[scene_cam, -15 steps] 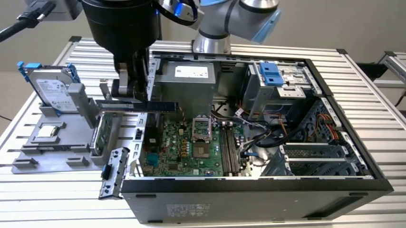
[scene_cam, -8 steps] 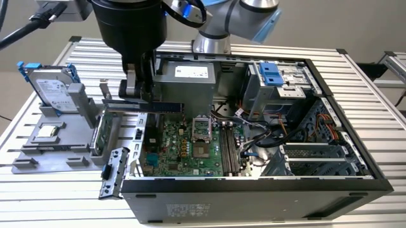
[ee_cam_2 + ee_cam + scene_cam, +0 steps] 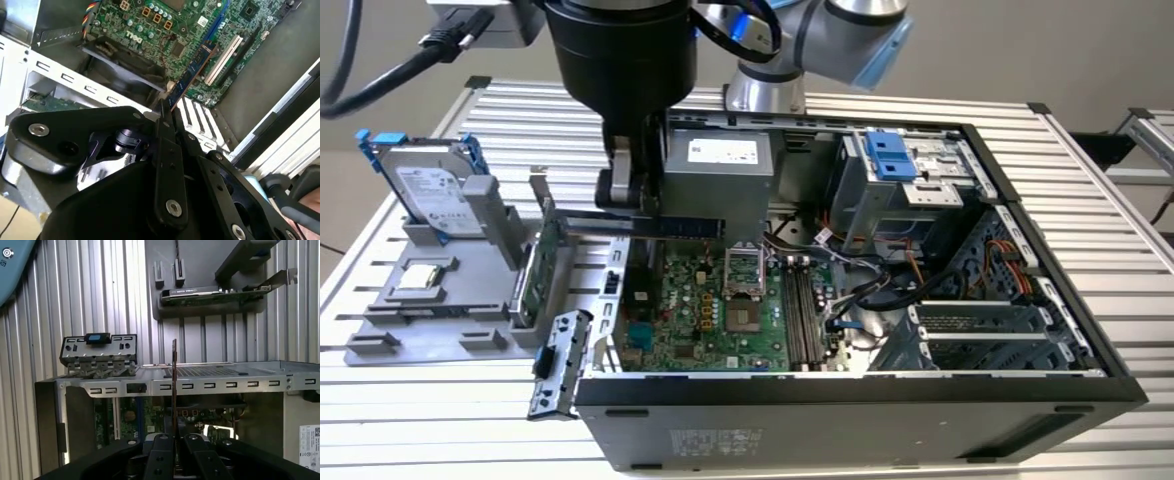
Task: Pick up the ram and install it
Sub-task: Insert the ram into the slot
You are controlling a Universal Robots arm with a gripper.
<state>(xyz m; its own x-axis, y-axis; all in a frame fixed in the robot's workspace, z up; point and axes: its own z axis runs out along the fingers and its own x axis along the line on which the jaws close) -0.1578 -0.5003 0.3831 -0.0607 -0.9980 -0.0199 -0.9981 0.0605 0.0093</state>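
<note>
The ram (image 3: 687, 226) is a thin dark stick held level above the motherboard's (image 3: 707, 300) rear edge, across the rear wall of the open computer case (image 3: 854, 385). My gripper (image 3: 638, 215) is shut on the middle of it. In the second wrist view the ram (image 3: 192, 75) juts from the closed gripper (image 3: 167, 112) toward the green board below. The first wrist view shows the ram (image 3: 173, 390) edge-on, rising from the gripper (image 3: 173, 436) over the case wall. The long memory slots (image 3: 801, 315) lie further to the exterior view's right, beside the processor socket (image 3: 744, 290).
A grey fixture (image 3: 427, 300) at the exterior view's left holds a silver hard drive with blue rails (image 3: 434, 185) and a green card (image 3: 540, 265). A hinged silver-grey bracket (image 3: 558, 365) hangs off the case corner. The power supply (image 3: 720, 160), drive cage (image 3: 907, 170) and cables (image 3: 881, 285) crowd the case.
</note>
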